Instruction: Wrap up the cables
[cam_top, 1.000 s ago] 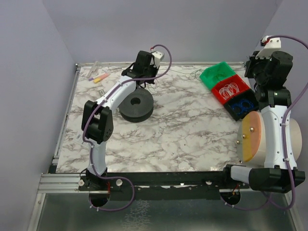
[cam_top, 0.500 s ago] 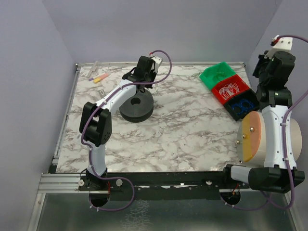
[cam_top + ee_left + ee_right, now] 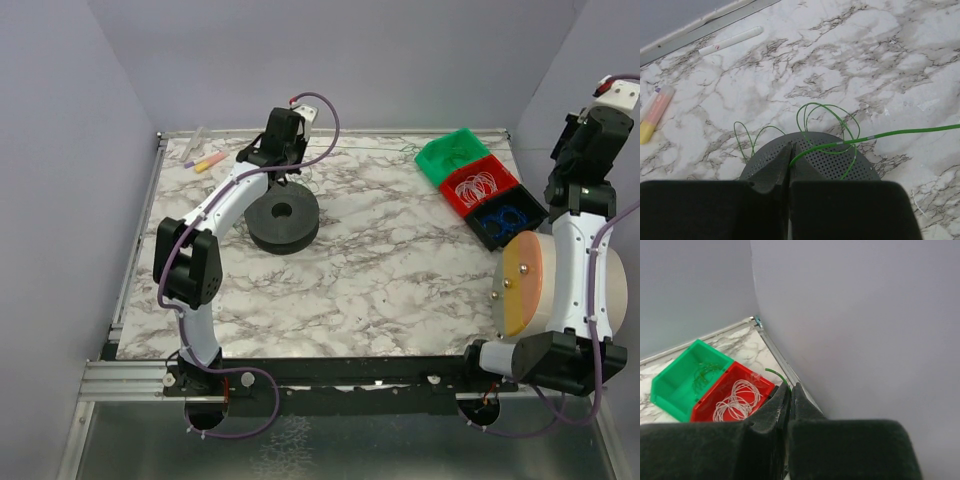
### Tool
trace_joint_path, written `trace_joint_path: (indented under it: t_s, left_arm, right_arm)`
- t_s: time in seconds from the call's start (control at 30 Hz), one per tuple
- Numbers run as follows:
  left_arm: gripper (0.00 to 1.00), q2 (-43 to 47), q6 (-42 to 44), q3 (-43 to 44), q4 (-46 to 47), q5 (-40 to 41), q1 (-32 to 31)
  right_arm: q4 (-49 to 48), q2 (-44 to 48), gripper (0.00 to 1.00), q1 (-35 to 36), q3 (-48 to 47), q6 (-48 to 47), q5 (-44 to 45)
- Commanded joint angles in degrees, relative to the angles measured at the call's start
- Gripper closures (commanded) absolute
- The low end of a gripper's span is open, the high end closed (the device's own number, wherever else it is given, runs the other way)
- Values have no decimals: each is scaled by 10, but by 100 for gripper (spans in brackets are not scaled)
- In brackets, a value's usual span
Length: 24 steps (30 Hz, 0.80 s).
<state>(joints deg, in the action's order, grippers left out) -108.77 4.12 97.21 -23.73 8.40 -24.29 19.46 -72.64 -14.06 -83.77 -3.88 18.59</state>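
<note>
left gripper (image 3: 791, 146) is sitting clamped tight on the green cable (image 3: 900, 133), pinching it right at the fingertips. The cable is looping a few times on the bench (image 3: 400, 290) just ahead of the tips, then running off straight to the right, out of the left wrist view. The left arm is reaching to the far left part of the bench, with the gripper just beyond the black spool (image 3: 284, 222) (lying flat, hole up).

right gripper (image 3: 789, 387) is fully closed too, hanging high beside the right wall. A short green end is poking out between its tips, so it is gripping green cable as well (cannot tell if it is the same strand).

Below it, the green bin (image 3: 670, 400) is holding thin green coils. The red bin (image 3: 754, 375) is touching it and holding the white cable coils (image 3: 737, 401). Next in the row, blue coils (image 3: 508, 215) are sitting in a dark bin.

A white pen (image 3: 730, 41) and a pink-and-yellow marker (image 3: 655, 114) are lying near the bench's far left edge. The pen is showing a small reddish mark, too small to read.
</note>
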Motion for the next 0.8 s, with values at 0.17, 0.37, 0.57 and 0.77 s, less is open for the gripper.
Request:
trace_joint_path:
  t_s: [0.17,0.37,0.57,0.77]
  left_arm:
    - [100,35,9,-16,-6,6,21]
    - [100,38,10,-13,-4,-3,21]
    - [100,40,14,-11,-4,36,30]
    - [100,38,6,-10,-4,34,67]
  right_arm:
    - [-10,-21,100,-41,9,1,-52]
    - [50,-48,100,-40,-12,23,-122]
    - [14,-61,99,-50,-8,1,-23]
    - [-4,-82,100,-85,-2,-9,-28]
